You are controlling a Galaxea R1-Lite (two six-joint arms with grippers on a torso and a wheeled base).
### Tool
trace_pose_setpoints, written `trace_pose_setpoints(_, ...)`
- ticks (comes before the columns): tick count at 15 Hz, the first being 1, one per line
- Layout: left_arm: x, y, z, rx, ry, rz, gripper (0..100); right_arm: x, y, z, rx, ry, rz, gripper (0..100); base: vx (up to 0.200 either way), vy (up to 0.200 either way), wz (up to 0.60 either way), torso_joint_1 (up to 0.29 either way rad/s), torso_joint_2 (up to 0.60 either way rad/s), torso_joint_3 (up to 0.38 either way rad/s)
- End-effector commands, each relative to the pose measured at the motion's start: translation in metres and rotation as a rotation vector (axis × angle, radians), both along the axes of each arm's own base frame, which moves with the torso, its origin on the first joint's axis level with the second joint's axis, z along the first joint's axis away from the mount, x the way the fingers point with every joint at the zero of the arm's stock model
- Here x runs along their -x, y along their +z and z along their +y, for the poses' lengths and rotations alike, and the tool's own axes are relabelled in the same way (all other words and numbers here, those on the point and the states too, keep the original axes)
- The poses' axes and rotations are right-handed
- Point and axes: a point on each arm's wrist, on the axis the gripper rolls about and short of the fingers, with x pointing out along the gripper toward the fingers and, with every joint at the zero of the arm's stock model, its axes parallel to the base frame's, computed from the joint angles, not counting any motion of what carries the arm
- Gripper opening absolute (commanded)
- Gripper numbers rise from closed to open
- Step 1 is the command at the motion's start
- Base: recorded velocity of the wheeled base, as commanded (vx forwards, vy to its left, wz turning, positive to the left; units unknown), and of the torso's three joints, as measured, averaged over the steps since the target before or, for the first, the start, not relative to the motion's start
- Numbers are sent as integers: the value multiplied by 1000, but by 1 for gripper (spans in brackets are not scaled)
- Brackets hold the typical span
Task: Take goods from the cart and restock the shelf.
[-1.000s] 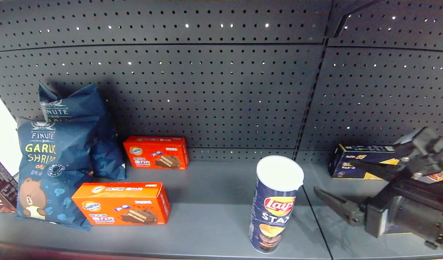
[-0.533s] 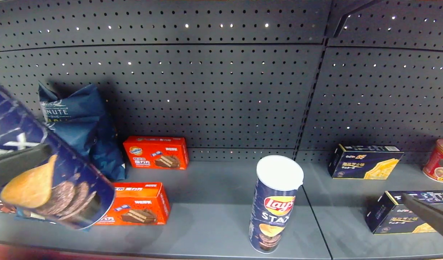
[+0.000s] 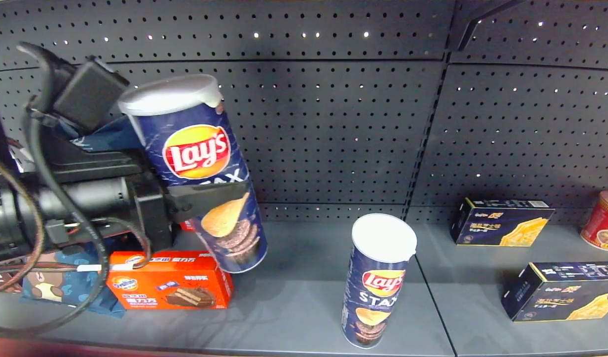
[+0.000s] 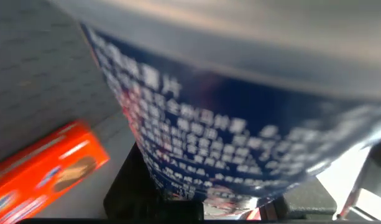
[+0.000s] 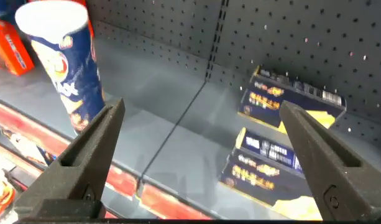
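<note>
My left gripper (image 3: 219,194) is shut on a dark blue chips can (image 3: 192,158) with a white lid. It holds the can tilted above the left part of the grey shelf (image 3: 294,307), over an orange biscuit box (image 3: 170,285). In the left wrist view the held can (image 4: 240,143) is very close, with the orange box (image 4: 41,168) below it. A second, identical can (image 3: 378,277) stands upright near the shelf's middle. My right gripper (image 5: 206,168) is open and holds nothing, off the shelf's front right, with two dark blue boxes ahead of it and the standing can (image 5: 59,62) off to its left.
Blue snack bags (image 3: 61,287) lie at the far left behind my left arm. Two dark blue boxes (image 3: 502,223) (image 3: 561,292) and a red cup (image 3: 601,220) sit on the right section. A pegboard wall (image 3: 333,124) backs the shelf. Bare shelf lies between the orange box and the standing can.
My left arm has swung in from the left edge, bringing the can further over the shelf. My right arm has drawn back out of the head view to the right.
</note>
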Motion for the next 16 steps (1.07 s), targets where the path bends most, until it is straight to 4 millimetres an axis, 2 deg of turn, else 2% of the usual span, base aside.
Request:
trace_pose_setpoints(1,-25,-13,-28,-29,-59,59,0,3,-7,-4,1,-4,1,100,0,0,0,0,0,0)
trace_pose_setpoints(3,-39,-19,-44,-41,-87,79,0,3,-8,-4,1,-14,1,100,0,0,0,0,0,0)
trace_pose_setpoints(8,-75,-51,-64,-105,-101,146,0,2,-9,-5,4,-37,4,100,0,0,0,0,0,0)
trace_pose_setpoints(13,-118,-62,-86,-62,-149,91,0,1,-9,-4,7,-42,9,100,0,0,0,0,0,0)
trace_pose_setpoints(16,-131,-72,-94,-68,-152,101,0,0,-8,-4,7,-54,9,100,0,0,0,0,0,0)
